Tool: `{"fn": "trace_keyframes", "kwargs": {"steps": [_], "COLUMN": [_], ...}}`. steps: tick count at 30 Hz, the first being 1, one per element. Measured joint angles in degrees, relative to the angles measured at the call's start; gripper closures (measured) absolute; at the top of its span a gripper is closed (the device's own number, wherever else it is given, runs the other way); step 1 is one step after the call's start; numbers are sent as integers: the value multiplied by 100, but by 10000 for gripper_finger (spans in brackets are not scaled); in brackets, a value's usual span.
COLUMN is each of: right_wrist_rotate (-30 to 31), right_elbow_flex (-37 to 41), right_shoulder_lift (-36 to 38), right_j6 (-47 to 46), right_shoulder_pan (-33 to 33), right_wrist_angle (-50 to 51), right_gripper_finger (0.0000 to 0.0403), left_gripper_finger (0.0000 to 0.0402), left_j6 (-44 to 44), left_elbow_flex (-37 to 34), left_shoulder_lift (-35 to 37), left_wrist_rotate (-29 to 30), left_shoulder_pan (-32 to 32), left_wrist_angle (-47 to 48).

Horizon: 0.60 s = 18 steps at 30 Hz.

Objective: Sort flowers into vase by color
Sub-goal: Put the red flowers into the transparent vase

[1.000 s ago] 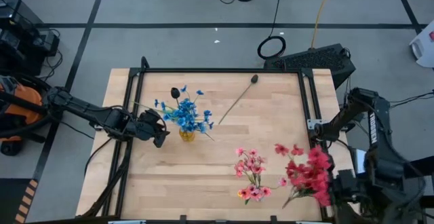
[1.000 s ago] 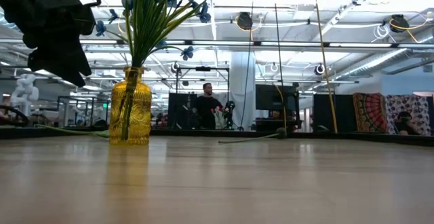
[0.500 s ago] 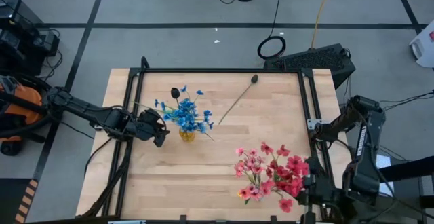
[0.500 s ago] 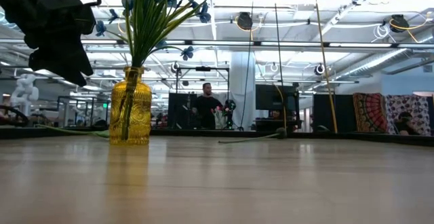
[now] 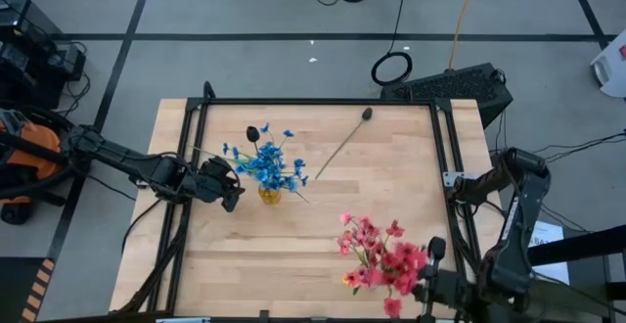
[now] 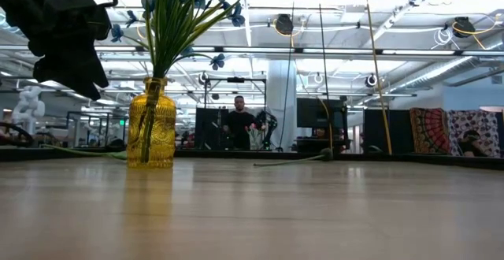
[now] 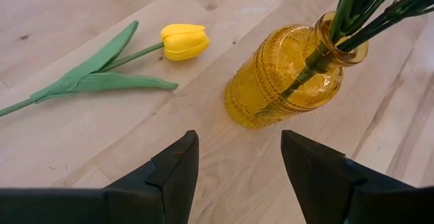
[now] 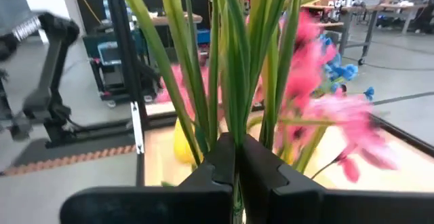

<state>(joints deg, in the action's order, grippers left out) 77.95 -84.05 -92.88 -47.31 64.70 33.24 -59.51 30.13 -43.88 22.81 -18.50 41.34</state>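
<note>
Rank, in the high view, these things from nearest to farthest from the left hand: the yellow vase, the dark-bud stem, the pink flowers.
1. Yellow vase: just beside the open left hand, toward the table's middle.
2. Dark-bud stem: lying flat past the vase, toward the far edge.
3. Pink flowers: near the front edge, by the right arm's side.

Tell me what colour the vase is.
Amber yellow glass vase; the left wrist view shows it best.
</note>
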Motion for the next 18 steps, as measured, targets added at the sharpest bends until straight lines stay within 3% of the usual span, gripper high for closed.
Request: {"fn": "trace_keyframes", "kwargs": {"steps": [8, 18], "right_wrist_rotate": [0, -42], "right_elbow_flex": [0, 0], "right_shoulder_lift": [-749, -1068], "right_j6": [-344, -2085], "right_shoulder_pan": [-102, -97], "right_wrist_angle": [26, 914], "right_gripper_finger": [403, 403], "left_gripper_finger": [188, 188], "left_j6": [-4, -9], "left_elbow_flex": [0, 0], "left_shoulder_lift": [0, 1], "left_wrist_rotate": [0, -105], "left_shoulder_pan": [0, -1], "left_wrist_angle": [-15, -25]}}
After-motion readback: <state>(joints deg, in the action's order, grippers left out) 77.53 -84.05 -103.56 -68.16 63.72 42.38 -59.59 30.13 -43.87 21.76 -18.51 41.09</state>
